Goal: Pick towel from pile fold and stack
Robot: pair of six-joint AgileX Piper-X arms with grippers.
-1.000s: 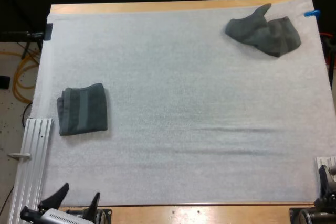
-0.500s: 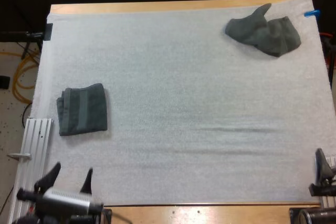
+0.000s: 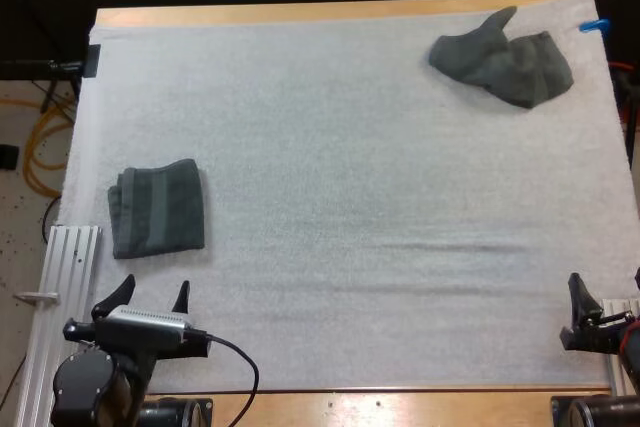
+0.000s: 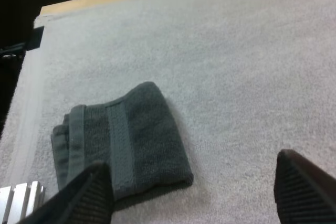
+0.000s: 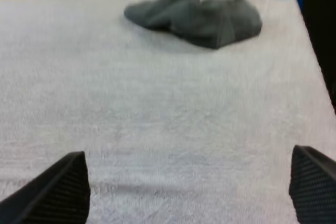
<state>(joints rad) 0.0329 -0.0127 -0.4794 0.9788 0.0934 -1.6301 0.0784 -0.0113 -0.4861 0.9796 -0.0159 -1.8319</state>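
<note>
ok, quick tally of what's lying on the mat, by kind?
folded towel: 1
crumpled towel: 1
Total: 2

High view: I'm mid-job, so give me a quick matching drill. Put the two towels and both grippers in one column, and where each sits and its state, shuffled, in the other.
Things:
1. left gripper
2. crumpled towel
3. right gripper
4. folded towel

Places and states:
A. bunched up, at the mat's far right corner
B. fingers apart, at the mat's right edge on the near side
C. lying flat, near the mat's left edge
D. fingers apart, at the mat's near left corner

Pairs: 1-D, 2-A, 3-B, 4-C
</note>
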